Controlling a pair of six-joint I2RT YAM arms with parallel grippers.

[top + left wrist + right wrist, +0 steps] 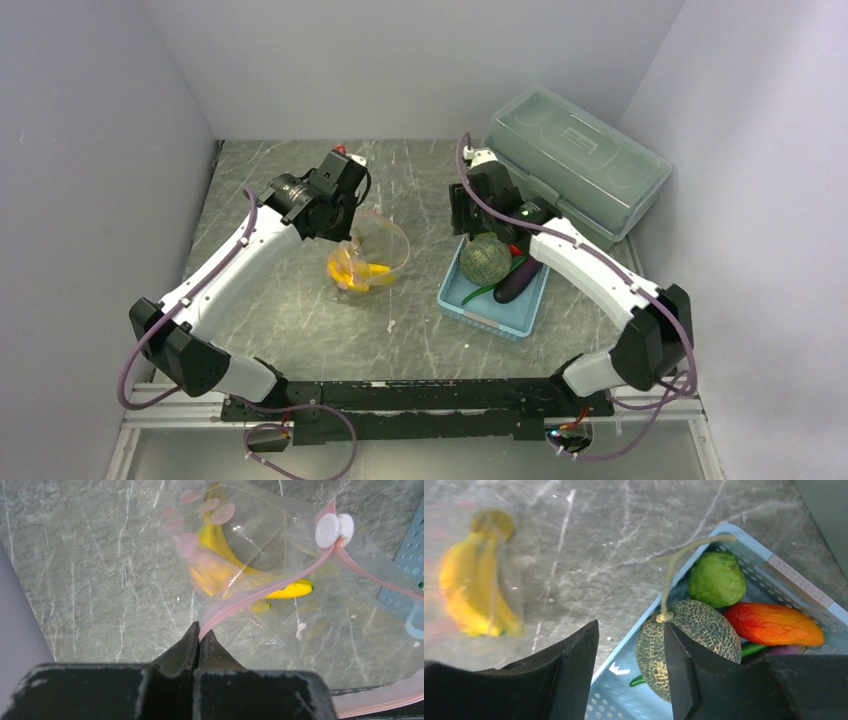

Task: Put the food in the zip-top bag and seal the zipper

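The left pincer (pixel 199 630) is pressed together on the zipper (pixel 260 591), holding the zip-top bag (pixel 386 240) open mid-table, bananas (pixel 220 565) inside. The right pincer (pixel 630 626) hovers spread over the melon (pixel 694 635) in the basket (pixel 730 530) near the table's right edge — probably the next pick.

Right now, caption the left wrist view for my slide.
Left end effector pinches the clear zip-top bag by its pink zipper, yellow bananas inside, white slider beyond.
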